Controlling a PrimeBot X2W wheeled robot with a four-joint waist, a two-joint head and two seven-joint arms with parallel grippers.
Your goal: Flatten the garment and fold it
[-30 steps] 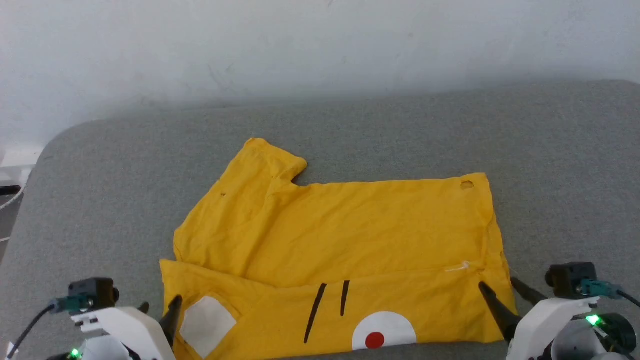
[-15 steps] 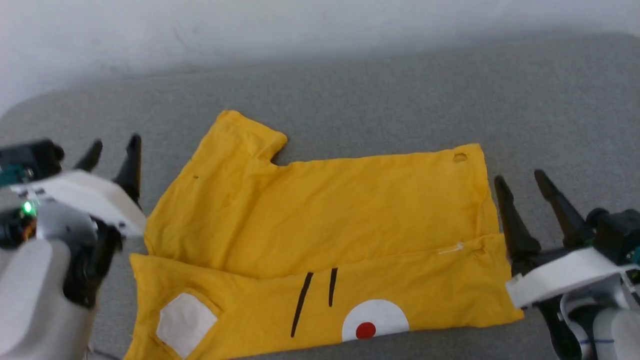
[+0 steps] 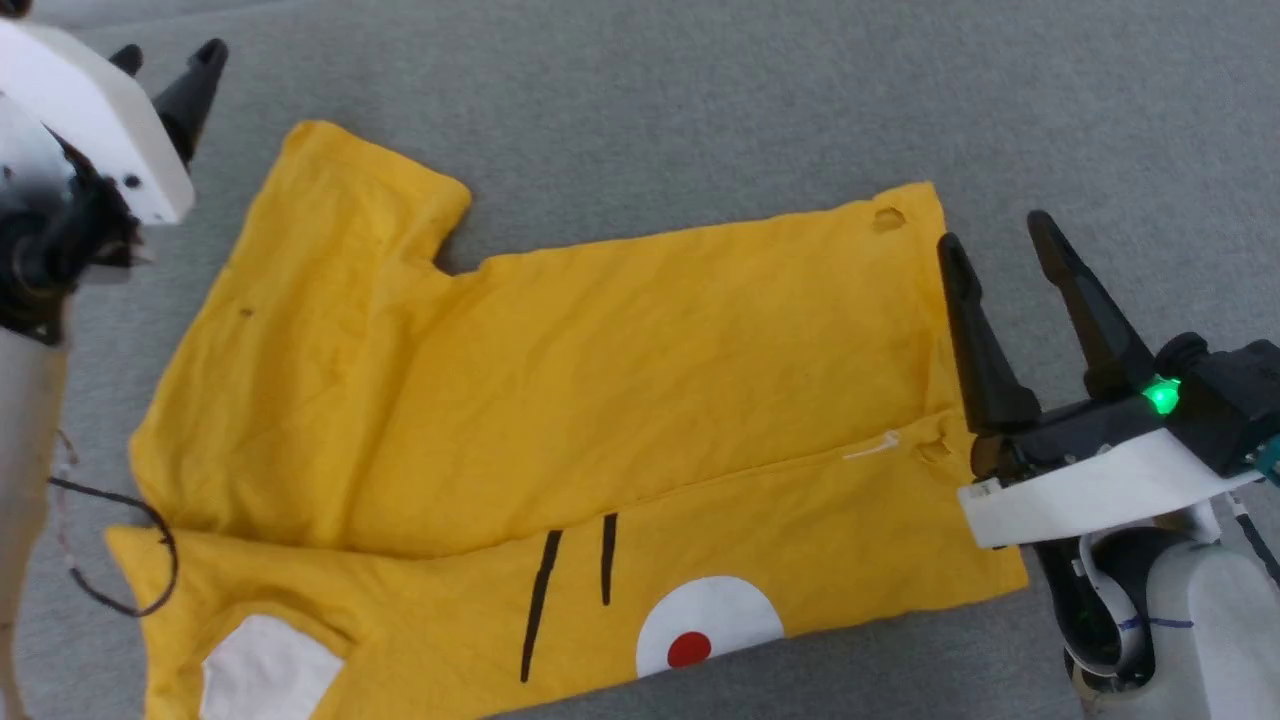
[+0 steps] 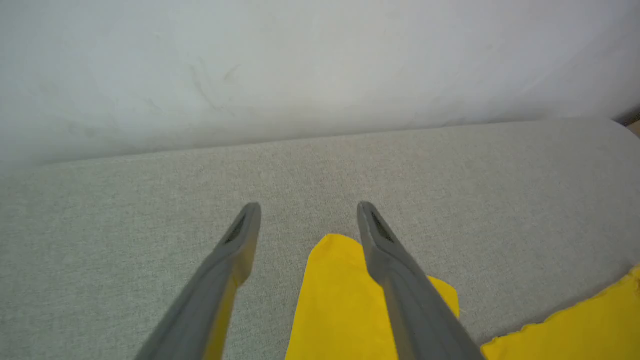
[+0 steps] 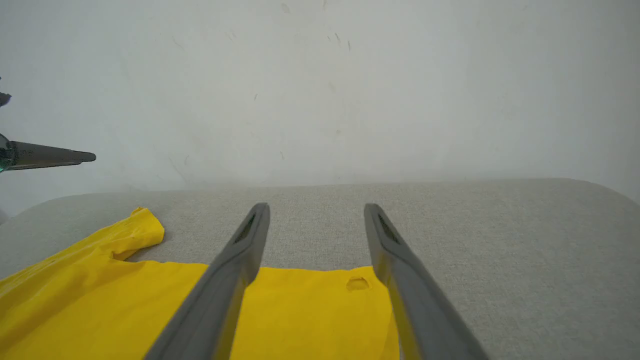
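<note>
The garment (image 3: 560,400) is a bright yellow T-shirt lying on a grey padded surface, its near long edge folded over so a strip with black lines, white patches and a red dot faces up. One sleeve (image 3: 350,190) sticks out at the far left. My left gripper (image 3: 165,65) hovers open at the upper left, just beyond that sleeve (image 4: 340,295). At the garment's right edge my right gripper (image 3: 990,240) stands open, over the far right corner with its small hole (image 5: 357,284). Nothing sits between either pair of fingers.
The grey padded surface (image 3: 700,100) stretches beyond the garment to a pale wall (image 5: 320,90). A dark cable (image 3: 150,560) loops from my left arm over the garment's near left corner. The left gripper's finger (image 5: 50,156) pokes into the right wrist view at the left.
The camera has tilted down and closer, so the wall has left the head view. Both arms have reached forward: the left to the sleeve, the right along the garment's right edge. Both stay open.
</note>
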